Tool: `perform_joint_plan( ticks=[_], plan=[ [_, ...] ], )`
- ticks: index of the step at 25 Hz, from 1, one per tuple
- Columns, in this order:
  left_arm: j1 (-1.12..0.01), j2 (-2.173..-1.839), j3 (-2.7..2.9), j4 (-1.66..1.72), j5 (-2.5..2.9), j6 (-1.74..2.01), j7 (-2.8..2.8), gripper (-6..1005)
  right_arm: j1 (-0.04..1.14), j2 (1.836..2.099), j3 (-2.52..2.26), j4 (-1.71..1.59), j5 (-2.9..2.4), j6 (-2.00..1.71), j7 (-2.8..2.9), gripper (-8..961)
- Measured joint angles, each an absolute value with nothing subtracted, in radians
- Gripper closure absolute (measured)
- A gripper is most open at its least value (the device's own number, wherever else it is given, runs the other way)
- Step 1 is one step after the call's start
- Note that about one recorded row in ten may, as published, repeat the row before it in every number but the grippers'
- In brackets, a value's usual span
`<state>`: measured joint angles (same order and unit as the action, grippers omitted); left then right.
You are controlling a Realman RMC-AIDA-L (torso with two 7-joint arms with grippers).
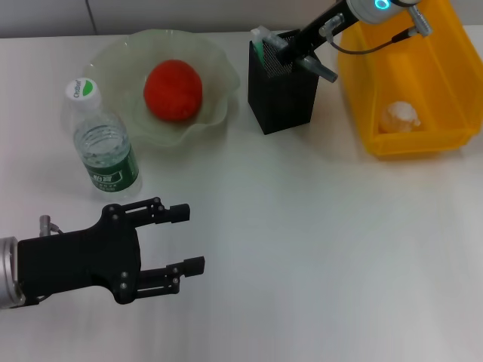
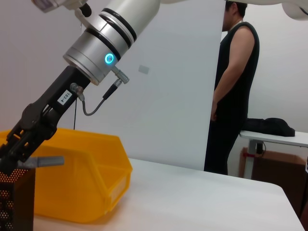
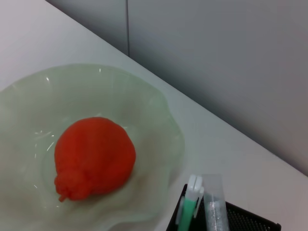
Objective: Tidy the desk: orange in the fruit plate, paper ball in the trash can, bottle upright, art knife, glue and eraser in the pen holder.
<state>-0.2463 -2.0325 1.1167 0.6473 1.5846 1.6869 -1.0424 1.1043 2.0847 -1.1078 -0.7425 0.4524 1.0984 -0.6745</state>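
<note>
Desk-tidying looks nearly finished. Nearest, the left gripper (image 1: 181,240) hovers idle over the bare white surface (image 1: 317,256), fingers spread and empty. Beyond it the bottle (image 1: 106,154) stands upright beside the fruit plate (image 1: 215,56), which holds the orange (image 1: 173,90). Farther back the right gripper (image 1: 296,47) sits over the pen holder (image 1: 281,94), apparently closing on a grey stick, likely the glue (image 2: 45,161), whose tip juts past the holder's rim; left there, it could tip out. The art knife (image 3: 188,208) is already inside. The paper ball (image 1: 400,117) lies in the trash can (image 1: 453,75)
</note>
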Motion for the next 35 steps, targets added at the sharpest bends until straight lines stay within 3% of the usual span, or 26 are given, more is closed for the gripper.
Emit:
perform_joint_plan(
  ticks=[6,16,25,35],
  plan=[
    [-0.243,-2.033,1.117,0.647,1.585,1.687,-1.042,269,1.106,2.086,-1.118,-0.729,0.453,1.086,-0.676,470],
    [-0.248,-2.033,1.117,0.637,1.585,1.687,-1.04,269,1.105,2.085,-1.121,-0.704,0.453,1.074,-0.676,810],
    [-0.246,-2.033,1.116,0.637,1.584,1.687,-1.038,270,1.075,2.084,-1.11,-0.768,0.471,1.104,-0.674,812],
    [-0.245,-2.032,1.108,0.637,1.584,1.686,-1.038,271,0.881,2.084,-1.123,-1.045,0.731,1.061,-0.773,804]
  ],
)
